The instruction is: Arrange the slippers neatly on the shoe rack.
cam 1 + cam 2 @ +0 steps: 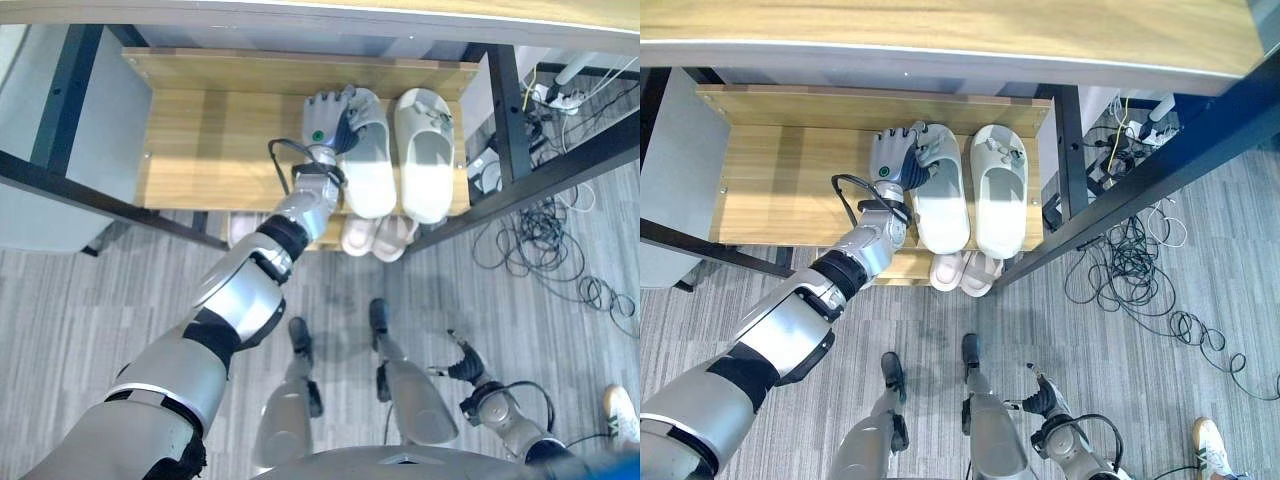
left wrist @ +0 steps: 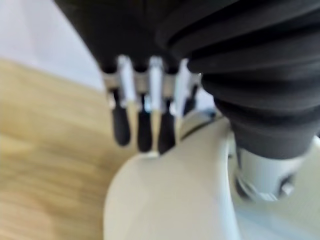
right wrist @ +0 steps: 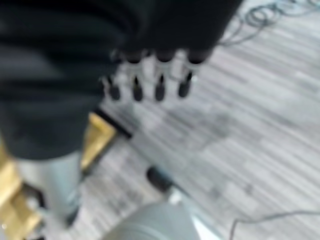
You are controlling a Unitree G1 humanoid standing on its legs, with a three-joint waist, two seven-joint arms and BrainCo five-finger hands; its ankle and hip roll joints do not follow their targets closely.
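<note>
Two cream slippers lie side by side, toes away from me, at the right end of the wooden shoe rack shelf [image 1: 210, 150]. My left hand [image 1: 325, 118] rests at the toe end of the left slipper [image 1: 370, 175]. Its fingers [image 2: 145, 130] hang straight, tips down along the slipper's rim [image 2: 170, 200], and the thumb lies against the strap. The right slipper [image 1: 425, 150] sits apart from the hand, parallel to the first. Low by my right side, my right hand [image 1: 468, 365] hangs over the floor with relaxed fingers [image 3: 157, 87], holding nothing.
A pinkish pair of slippers [image 1: 380, 238] peeks out from the lower shelf. A wooden tabletop [image 1: 400, 12] overhangs the rack, with black frame bars [image 1: 560, 165] either side. Tangled cables [image 1: 540, 245] and a power strip [image 1: 560, 100] lie right. A person's white shoe [image 1: 620, 410] is at lower right.
</note>
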